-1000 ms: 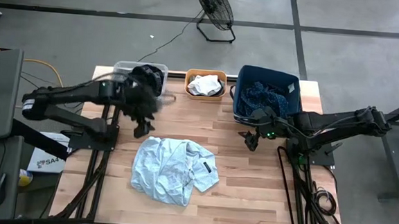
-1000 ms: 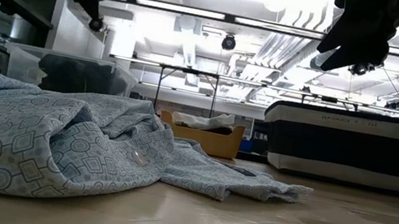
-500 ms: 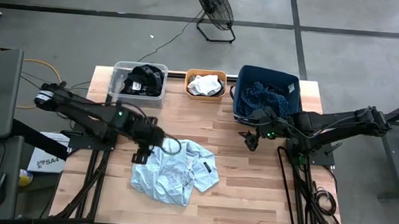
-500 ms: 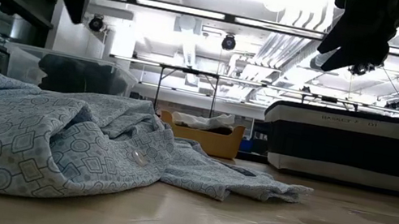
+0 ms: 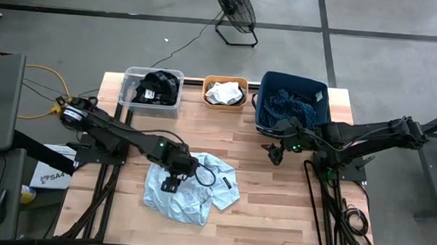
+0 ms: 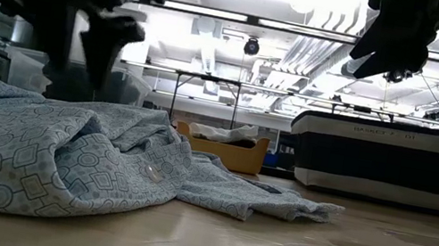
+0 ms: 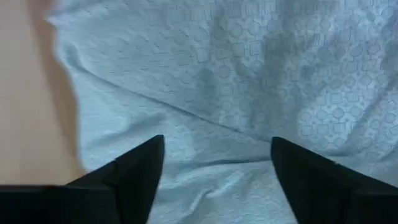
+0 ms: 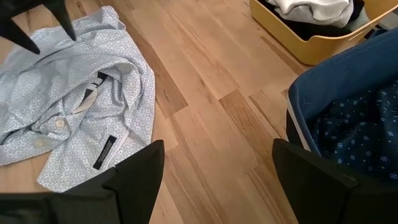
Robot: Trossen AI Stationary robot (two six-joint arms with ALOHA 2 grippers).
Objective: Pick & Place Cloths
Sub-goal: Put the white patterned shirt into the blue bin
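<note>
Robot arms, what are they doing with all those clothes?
They are sorting clothes into bins. The left end effector hangs open just above the crumpled light blue patterned shirt in the middle of the wooden table, not gripping it yet. The right end effector waits open beside the dark blue fabric basket, which holds a navy dotted cloth. A black garment lies in the clear bin, a white one in the orange bin.

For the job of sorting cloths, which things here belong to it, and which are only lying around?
Belong to the job:
- light blue shirt, under the open left gripper
- black garment in the clear bin
- white cloth in the orange bin
- navy dotted cloth in the blue basket

Just around:
- floor fan
- right gripper, waiting open
</note>
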